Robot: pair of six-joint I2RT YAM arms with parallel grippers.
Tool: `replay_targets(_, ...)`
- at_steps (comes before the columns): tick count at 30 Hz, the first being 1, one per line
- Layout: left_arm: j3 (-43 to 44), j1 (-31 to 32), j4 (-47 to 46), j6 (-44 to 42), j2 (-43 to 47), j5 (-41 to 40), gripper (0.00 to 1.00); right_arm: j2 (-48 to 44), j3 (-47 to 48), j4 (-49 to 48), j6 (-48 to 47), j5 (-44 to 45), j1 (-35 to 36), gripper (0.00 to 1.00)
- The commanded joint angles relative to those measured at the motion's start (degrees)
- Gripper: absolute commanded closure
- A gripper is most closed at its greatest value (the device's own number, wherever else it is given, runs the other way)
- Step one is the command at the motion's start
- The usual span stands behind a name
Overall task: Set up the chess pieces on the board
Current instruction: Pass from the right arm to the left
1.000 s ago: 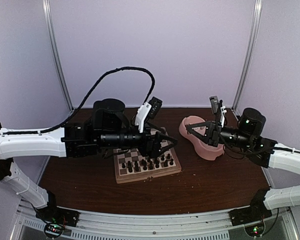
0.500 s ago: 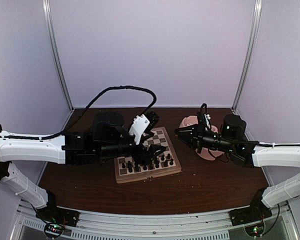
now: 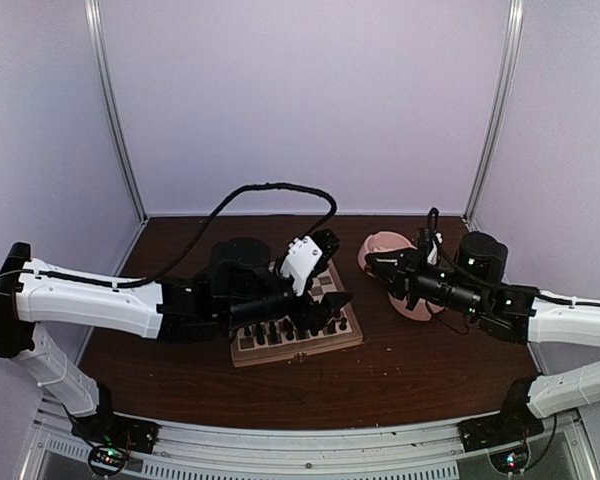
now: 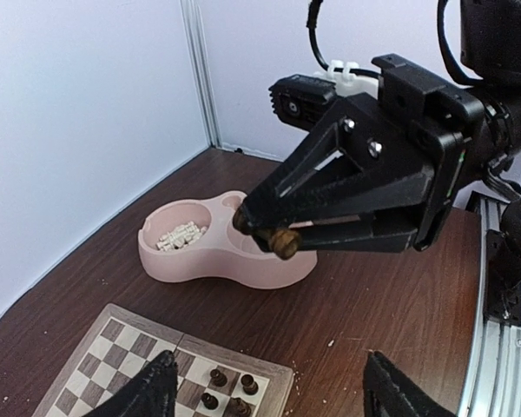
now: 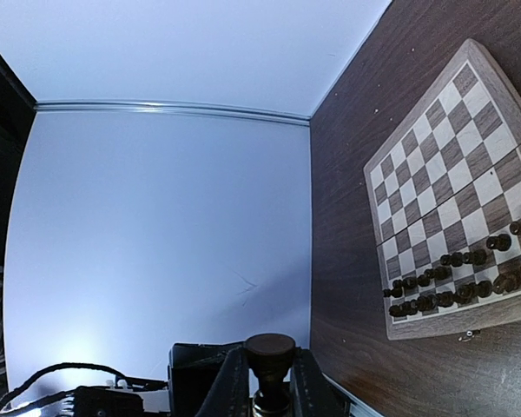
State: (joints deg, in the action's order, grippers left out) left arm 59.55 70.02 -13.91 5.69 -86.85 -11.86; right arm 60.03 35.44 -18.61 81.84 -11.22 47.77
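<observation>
The board [image 3: 290,351] lies mid-table, with dark chess pieces [image 3: 280,331] in two rows along its near side; the right wrist view shows the same rows [image 5: 456,280] on the board [image 5: 443,165]. My left gripper [image 3: 332,300] hovers open over the board's right edge, its fingertips [image 4: 161,372] wide apart and nothing between them. My right gripper [image 3: 373,264] hangs between the board and the bowl, shut on a dark brown chess piece [image 5: 270,356]. In the left wrist view that piece [image 4: 284,243] shows at the right gripper's tips.
A pink double bowl [image 3: 410,300] stands right of the board; one well holds cream-white pieces [image 4: 178,234]. Bare dark wood table [image 4: 365,304] lies between board and bowl. Purple walls close the back and sides.
My right arm has dropped lower and stayed by the bowl's left edge, still holding its piece. My left arm has dropped lower, its gripper still over the board's right edge.
</observation>
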Motion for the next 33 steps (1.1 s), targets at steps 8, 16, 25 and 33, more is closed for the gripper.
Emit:
replay_targets(8,5.3,0.1,-6.2,7.7,-5.2,0.7,0.28,0.9,0.8,-1.3,-0.3,3.9,2.7,0.88)
replay_targets(16,5.8,0.1,-6.7,9.6,-6.7,0.4,0.30,1.5,0.9,-2.5,-0.9,4.4,3.7,0.88)
replay_targets(25,5.4,0.0,-8.6,10.8,-7.2,-0.7,0.40,1.3,0.6,-2.8,-1.2,4.7,4.0,0.88)
replay_targets(33,5.5,0.0,-8.9,10.8,-7.3,-1.2,0.45,1.7,0.4,-4.4,-0.4,3.4,5.0,0.89)
